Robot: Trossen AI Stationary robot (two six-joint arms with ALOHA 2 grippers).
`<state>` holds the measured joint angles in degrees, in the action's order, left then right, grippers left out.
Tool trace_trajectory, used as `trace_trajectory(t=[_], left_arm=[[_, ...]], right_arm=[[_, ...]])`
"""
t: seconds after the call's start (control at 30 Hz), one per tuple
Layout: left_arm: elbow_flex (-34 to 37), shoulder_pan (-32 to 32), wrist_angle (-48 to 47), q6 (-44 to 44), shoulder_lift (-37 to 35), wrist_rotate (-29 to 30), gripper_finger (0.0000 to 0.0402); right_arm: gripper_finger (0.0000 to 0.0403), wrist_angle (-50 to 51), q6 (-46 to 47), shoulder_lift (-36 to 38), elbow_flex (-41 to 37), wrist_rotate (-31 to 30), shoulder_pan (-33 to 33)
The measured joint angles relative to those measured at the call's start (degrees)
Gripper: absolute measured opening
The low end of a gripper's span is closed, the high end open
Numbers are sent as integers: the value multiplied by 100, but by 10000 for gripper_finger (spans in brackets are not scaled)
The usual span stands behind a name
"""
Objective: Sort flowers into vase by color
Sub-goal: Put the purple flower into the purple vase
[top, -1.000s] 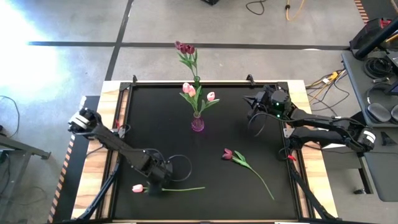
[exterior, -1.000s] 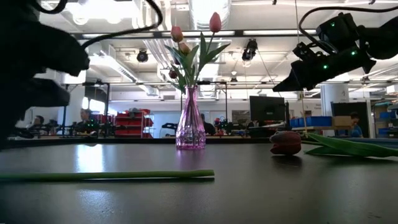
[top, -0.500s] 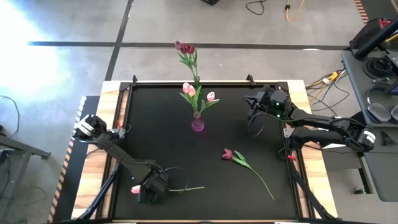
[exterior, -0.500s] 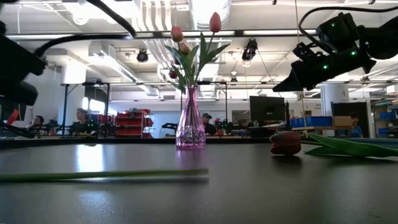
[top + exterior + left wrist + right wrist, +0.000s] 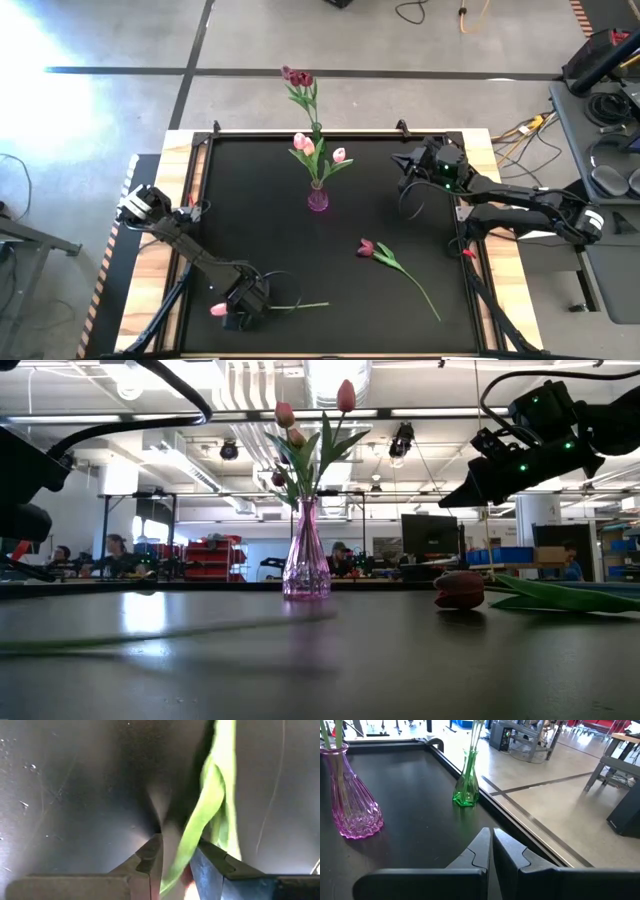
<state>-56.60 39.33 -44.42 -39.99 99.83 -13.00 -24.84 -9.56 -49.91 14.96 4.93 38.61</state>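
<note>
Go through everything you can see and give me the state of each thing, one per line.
Left gripper: low at the near edge, fingers either side of the pink tulip stem.
Right gripper: shut, raised, idle.
Pink vase: upright, holds pink tulips.
Green vase: upright, holds dark tulips.
Dark red tulip: lying flat.

I work in a large open lab or workshop: concrete floor (image 5: pixel 120 100) with taped lines, overhead ducts (image 5: pixel 250 385), red racks (image 5: pixel 205 555), monitors (image 5: pixel 430 535), seated people (image 5: pixel 118 555).
</note>
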Motion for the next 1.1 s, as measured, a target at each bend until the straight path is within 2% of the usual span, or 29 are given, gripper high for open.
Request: trace_trajectory(t=[0.4,0.67,0.97,1.1], left_arm=[[4,-54,-4,248,-57,323,76],[7,-239,-24,415,-251,323,74],[7,-240,-2,263,-605,-1,10],[7,-237,79,9,-614,146,9]], right_arm=[[13,-9,-52,0,0,0,0],[13,-119,-299,84,76,0,0],[13,0,-307,214,162,2,0],[13,54,-304,214,162,2,-2]])
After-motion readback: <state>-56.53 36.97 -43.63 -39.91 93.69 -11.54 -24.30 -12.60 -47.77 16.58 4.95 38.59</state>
